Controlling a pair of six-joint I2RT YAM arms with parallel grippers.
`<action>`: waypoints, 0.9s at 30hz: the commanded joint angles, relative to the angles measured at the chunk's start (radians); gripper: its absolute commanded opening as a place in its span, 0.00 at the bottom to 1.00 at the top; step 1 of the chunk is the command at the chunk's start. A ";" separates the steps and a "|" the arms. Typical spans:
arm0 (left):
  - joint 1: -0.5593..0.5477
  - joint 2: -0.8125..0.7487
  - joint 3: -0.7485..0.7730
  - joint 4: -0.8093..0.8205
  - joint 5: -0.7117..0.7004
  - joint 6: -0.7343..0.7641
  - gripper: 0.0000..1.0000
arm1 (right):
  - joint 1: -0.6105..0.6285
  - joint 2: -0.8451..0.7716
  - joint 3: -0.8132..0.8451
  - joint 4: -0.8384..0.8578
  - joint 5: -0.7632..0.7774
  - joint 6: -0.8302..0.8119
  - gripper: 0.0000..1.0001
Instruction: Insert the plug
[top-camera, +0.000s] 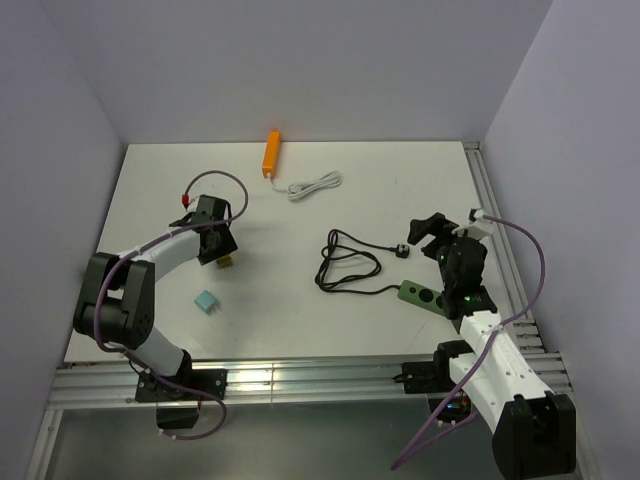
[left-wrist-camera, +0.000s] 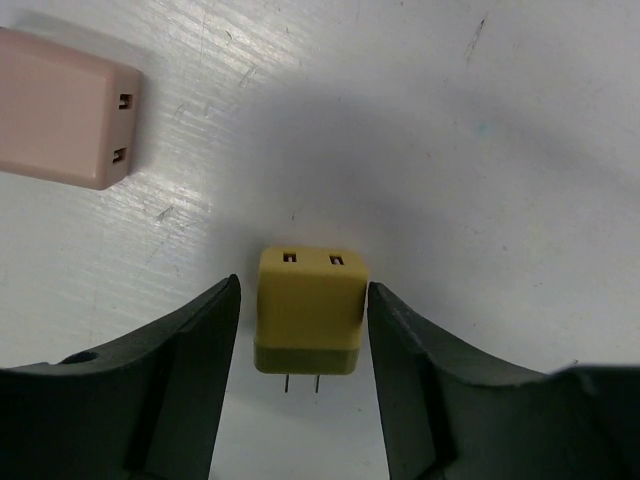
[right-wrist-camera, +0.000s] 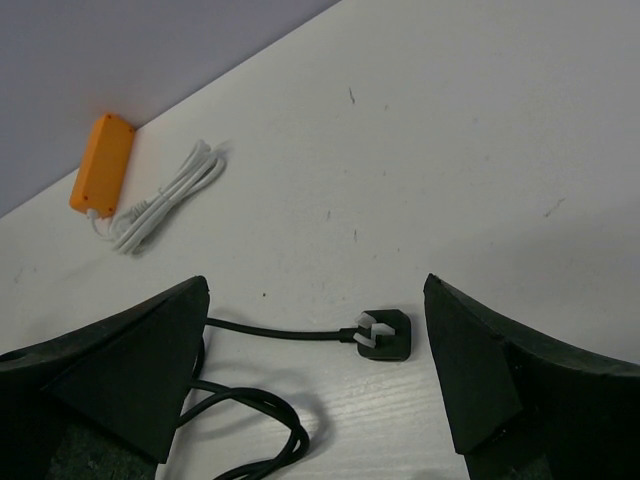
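1. The left gripper (left-wrist-camera: 303, 300) is open, its two dark fingers straddling a yellow adapter (left-wrist-camera: 310, 310) that lies on the table (top-camera: 300, 310). A sliver of table shows at the left finger. On the right side I cannot tell whether pad and adapter touch.
2. The adapter's two slots face the top of the left wrist picture and two thin prongs point toward its bottom. The finger bases are cut off by the frame edge.
3. A pale two-slot block (left-wrist-camera: 65, 110) lies well apart at the upper left, partly out of frame.
4. The right gripper (right-wrist-camera: 316, 283) is spread wide and grips nothing.
5. The black plug (right-wrist-camera: 383, 335) lies on the table between and beyond the right fingers, its pale prongs only partly visible. Its cable (right-wrist-camera: 270, 330) runs left behind a finger.
6. The green power strip (top-camera: 425, 296) lies near the plug, its far end hidden under the right arm.
7. An orange box (right-wrist-camera: 102, 163) with a white cord (right-wrist-camera: 165, 195) sits by the far wall.
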 joint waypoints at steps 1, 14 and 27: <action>-0.008 0.001 0.013 0.047 -0.006 -0.001 0.57 | -0.002 0.016 0.048 0.023 -0.001 -0.001 0.95; -0.021 -0.078 -0.028 0.047 0.053 -0.010 0.00 | -0.001 0.092 0.090 -0.008 -0.036 -0.002 0.91; -0.152 -0.551 -0.097 0.056 0.327 -0.019 0.00 | 0.004 0.228 0.257 -0.250 -0.256 -0.005 0.82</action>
